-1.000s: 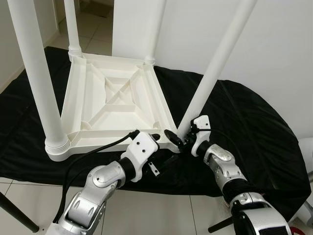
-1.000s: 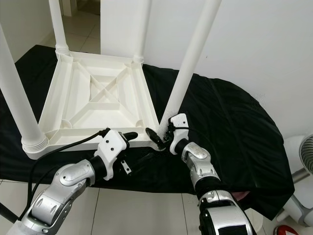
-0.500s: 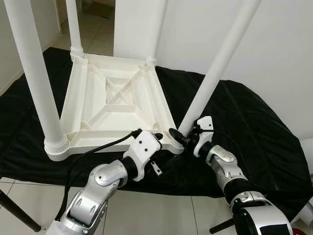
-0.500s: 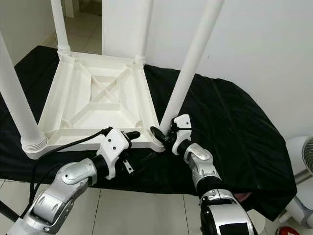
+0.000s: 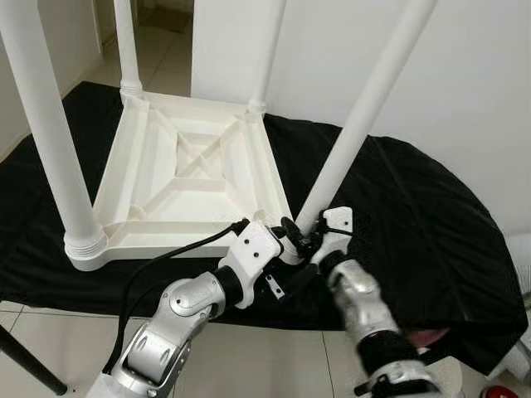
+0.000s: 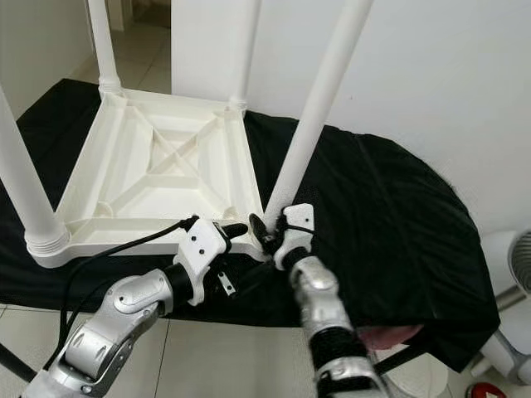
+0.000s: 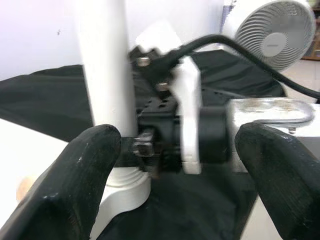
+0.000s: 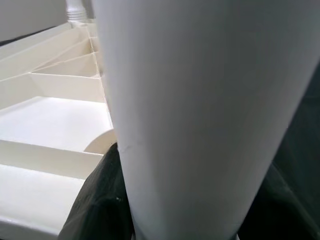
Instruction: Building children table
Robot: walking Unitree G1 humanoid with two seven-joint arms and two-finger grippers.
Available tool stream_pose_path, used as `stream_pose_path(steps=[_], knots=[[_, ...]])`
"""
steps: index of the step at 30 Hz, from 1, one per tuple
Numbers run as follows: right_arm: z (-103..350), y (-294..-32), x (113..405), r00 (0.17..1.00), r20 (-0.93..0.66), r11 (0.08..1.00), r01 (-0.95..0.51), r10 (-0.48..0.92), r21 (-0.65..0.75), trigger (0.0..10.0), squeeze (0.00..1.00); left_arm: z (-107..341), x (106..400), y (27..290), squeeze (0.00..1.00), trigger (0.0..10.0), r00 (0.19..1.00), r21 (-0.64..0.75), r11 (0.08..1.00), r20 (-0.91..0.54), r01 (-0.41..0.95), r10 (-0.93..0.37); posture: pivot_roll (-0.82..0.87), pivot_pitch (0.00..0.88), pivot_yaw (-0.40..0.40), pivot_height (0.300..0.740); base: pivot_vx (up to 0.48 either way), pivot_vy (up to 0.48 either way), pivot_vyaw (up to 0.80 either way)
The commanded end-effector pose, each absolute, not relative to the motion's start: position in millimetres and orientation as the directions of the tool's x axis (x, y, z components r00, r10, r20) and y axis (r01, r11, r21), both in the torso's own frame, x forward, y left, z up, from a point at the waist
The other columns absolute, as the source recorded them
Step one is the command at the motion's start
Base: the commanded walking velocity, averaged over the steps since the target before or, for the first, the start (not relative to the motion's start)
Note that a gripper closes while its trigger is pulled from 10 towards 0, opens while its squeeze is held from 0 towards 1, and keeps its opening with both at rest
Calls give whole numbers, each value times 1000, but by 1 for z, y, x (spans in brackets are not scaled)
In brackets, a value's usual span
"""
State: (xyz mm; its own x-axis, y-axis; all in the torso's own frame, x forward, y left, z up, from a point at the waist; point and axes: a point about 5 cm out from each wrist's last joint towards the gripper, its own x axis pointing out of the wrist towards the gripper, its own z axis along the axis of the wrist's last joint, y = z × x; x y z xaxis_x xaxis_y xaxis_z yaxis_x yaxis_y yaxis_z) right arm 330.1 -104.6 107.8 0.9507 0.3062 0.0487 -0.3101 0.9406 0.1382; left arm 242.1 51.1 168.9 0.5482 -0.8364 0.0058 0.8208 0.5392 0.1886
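Note:
A white plastic children's table [image 5: 199, 174] lies upside down on a black cloth [image 5: 431, 215], its legs pointing up. My right gripper [image 5: 297, 237] is at the base of the near right leg [image 5: 365, 116]. In the right wrist view its black fingers [image 8: 95, 210] sit on either side of that leg [image 8: 200, 100], shut on it. My left gripper [image 5: 270, 234] hovers at the same corner, just left of the leg's base. In the left wrist view its fingers [image 7: 75, 185] are spread wide and hold nothing, with the right wrist and the leg [image 7: 107, 65] in front of them.
Three more legs rise at the near left [image 5: 50, 141], far left [image 5: 124, 41] and far right [image 5: 270, 50]. A white wall stands behind the cloth. A white fan [image 7: 272, 35] stands off to the right. Tiled floor lies below the cloth's front edge.
My left gripper has moved right, closer to the leg's base. My right forearm has swung in toward the left while its gripper stays at the leg. The table has turned a little.

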Motion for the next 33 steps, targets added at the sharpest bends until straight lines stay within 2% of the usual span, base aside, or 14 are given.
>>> stream_pose_path(steps=[1, 3, 12, 13, 14, 15, 23, 25, 28, 29, 30, 33], knots=[[89, -112, 325, 967, -44, 958, -239, 249, 158, 0, 0, 166, 240, 47, 0, 10000, 522, 177, 513, -7, 840, -853, 76, 0, -171, 740, 0, 0, 0], [91, -108, 318, 991, -30, 985, -125, 130, 117, 0, 0, 165, 240, 47, 0, 10000, 520, 178, 510, -10, 841, -854, 74, 0, -171, 740, 0, 0, 0], [101, -106, 310, 995, 6, 988, -104, 104, 112, 0, 0, 165, 241, 49, 0, 10000, 523, 179, 512, -15, 840, -852, 69, 0, -168, 740, 0, 0, 0], [103, -107, 310, 996, 7, 990, -95, 94, 105, 2588, 0, 165, 241, 49, 0, 10000, 522, 180, 512, -16, 840, -853, 67, 0, -169, 740, 0, 0, 0], [105, -104, 310, 988, 16, 982, -156, 155, 110, 10000, 0, 165, 242, 49, 0, 10000, 524, 182, 513, -15, 839, -852, 67, 0, -170, 740, 0, 0, 0], [107, -104, 310, 984, 27, 977, -180, 178, 116, 10000, 1000, 165, 242, 49, 0, 10000, 525, 182, 514, -14, 838, -851, 66, 0, -170, 740, 0, 0, 0], [116, -114, 312, 970, 59, 967, -240, 236, 83, 10000, 1000, 166, 242, 51, 0, 10000, 531, 184, 520, -14, 834, -847, 66, 0, -173, 740, 0, 0, 0], [118, -122, 313, 940, 75, 940, -336, 332, 59, 10000, 1000, 166, 243, 53, 0, 10000, 538, 184, 526, -16, 830, -843, 59, 0, -165, 740, 0, 0, 0], [119, -127, 315, 928, 75, 929, -368, 365, 38, 10000, 1000, 166, 244, 54, 0, 10000, 540, 185, 528, -17, 829, -841, 59, 0, -165, 740, 0, 0, 0], [120, -131, 317, 920, 71, 921, -389, 386, 28, 10000, 718, 167, 244, 54, 0, 10000, 539, 187, 527, -18, 829, -842, 60, 0, -164, 740, 0, 0, 0], [121, -135, 318, 903, 69, 905, -425, 424, -7, 10000, 0, 167, 243, 54, 0, 10000, 538, 188, 525, -19, 830, -843, 59, 0, -163, 740, 0, 0, 0], [122, -142, 320, 869, 57, 871, -489, 491, -53, 10000, 0, 167, 243, 55, 0, 10000, 535, 191, 522, -22, 831, -845, 58, 0, -161, 740, 0, 0, 0]])
